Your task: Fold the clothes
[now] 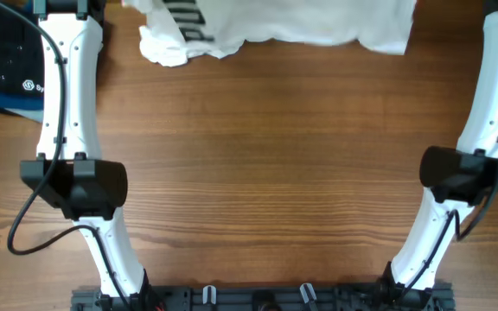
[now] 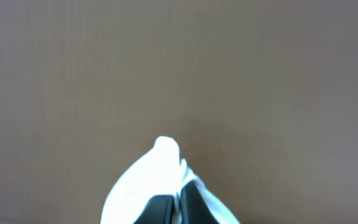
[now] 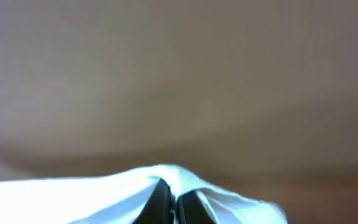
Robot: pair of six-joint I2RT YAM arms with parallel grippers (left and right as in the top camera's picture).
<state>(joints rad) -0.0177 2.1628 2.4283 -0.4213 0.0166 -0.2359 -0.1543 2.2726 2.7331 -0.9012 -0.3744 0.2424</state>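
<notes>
1. A brown wood-grain table [image 1: 258, 155] fills the overhead view. Most of its visible surface is bare.
2. The white garment [image 1: 318, 22] is located at the far edge of the table, between the two arms, and is cut off by the top of the frame. Its cloth is thin and creased.
3. A black print [image 1: 184, 19] is seen on the left portion of the garment, above a bunched white fold.
4. Whether the garment rests fully on the table or is partly raised cannot be told from the overhead view.
5. The left arm [image 1: 67, 112] and the right arm [image 1: 482, 130] are extended from the near edge toward the garment. Both grippers lie beyond the top of the overhead frame.
6. In the left wrist view, the left gripper [image 2: 178, 196] is seen with its dark fingers [image 2: 161, 208] pressed together on a peak of white cloth, which is pinched between them.
7. In the right wrist view, the right gripper [image 3: 173, 196] is likewise clamped on a raised fold of the white cloth, which spreads to both sides.
8. The background in both wrist views is blurred and grey-brown.
9. A dark blue stack [image 1: 7, 69] bearing a white logo [image 1: 31, 86] is located at the far left, beside the left arm and apart from the garment.
</notes>
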